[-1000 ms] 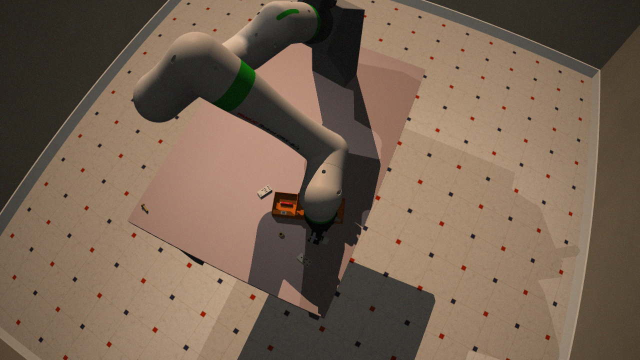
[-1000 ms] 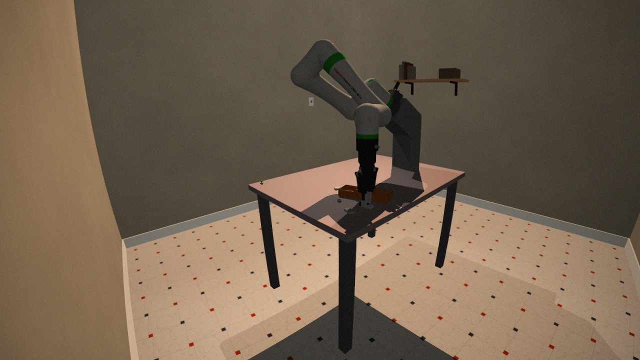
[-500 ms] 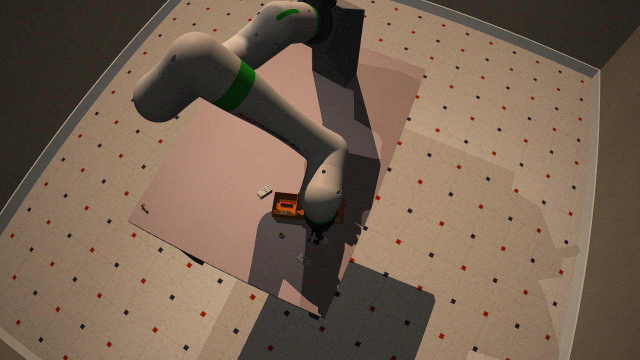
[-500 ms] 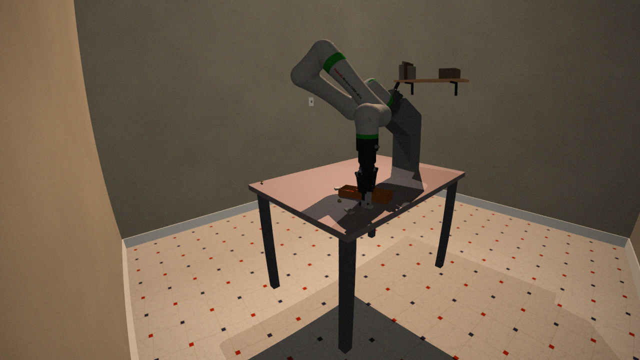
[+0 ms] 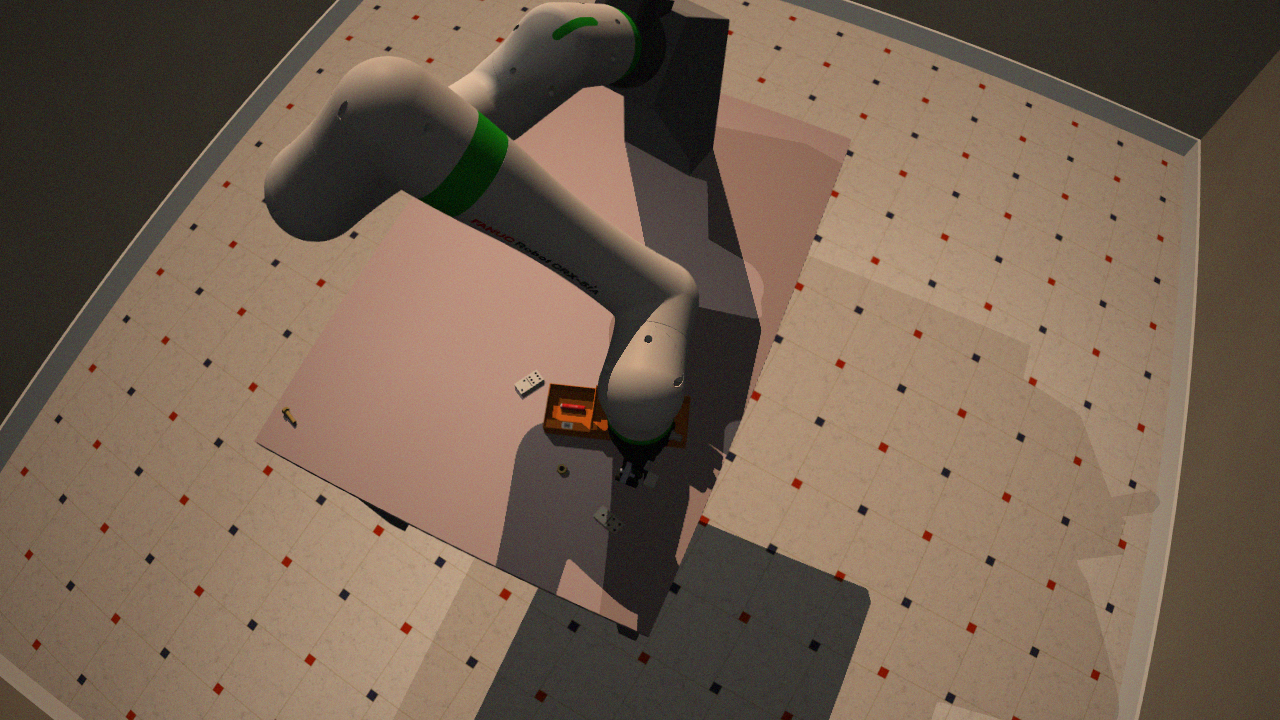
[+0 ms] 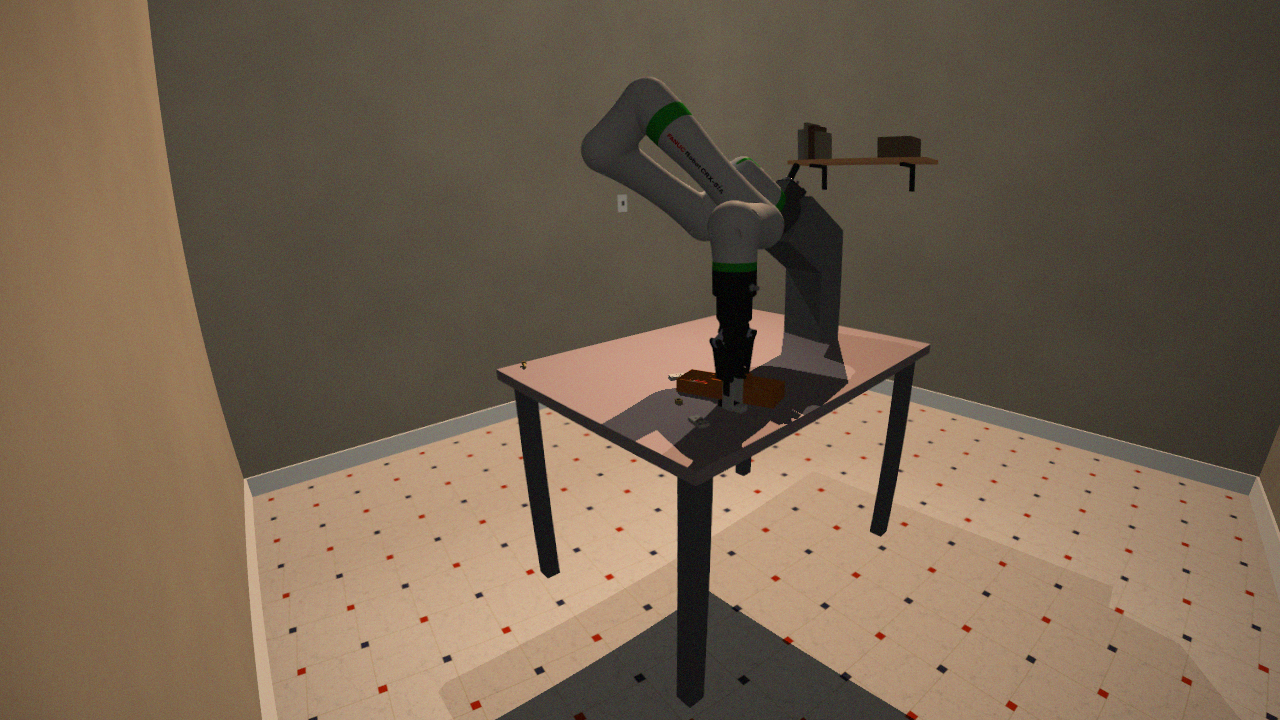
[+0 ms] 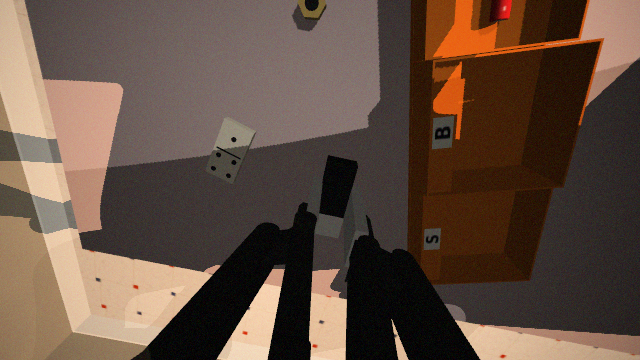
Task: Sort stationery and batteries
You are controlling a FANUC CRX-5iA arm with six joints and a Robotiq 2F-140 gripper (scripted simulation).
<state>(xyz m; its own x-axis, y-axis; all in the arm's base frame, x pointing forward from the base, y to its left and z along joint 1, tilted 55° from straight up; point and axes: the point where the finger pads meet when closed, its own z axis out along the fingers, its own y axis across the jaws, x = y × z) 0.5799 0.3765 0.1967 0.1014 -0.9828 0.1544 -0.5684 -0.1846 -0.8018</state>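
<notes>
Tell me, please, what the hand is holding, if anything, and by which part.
The hand brackets the grey end of the black-and-grey eraser, but whether it grips it yet cannot be told.

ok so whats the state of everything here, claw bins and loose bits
claw: narrowed around the eraser, grip unconfirmed
eraser: flat on the table, inside the claw
S bin: upright, nothing inside
B bin: upright, nothing inside
far bin: holds a red battery
domino: lying face up
nut: lying flat
</notes>
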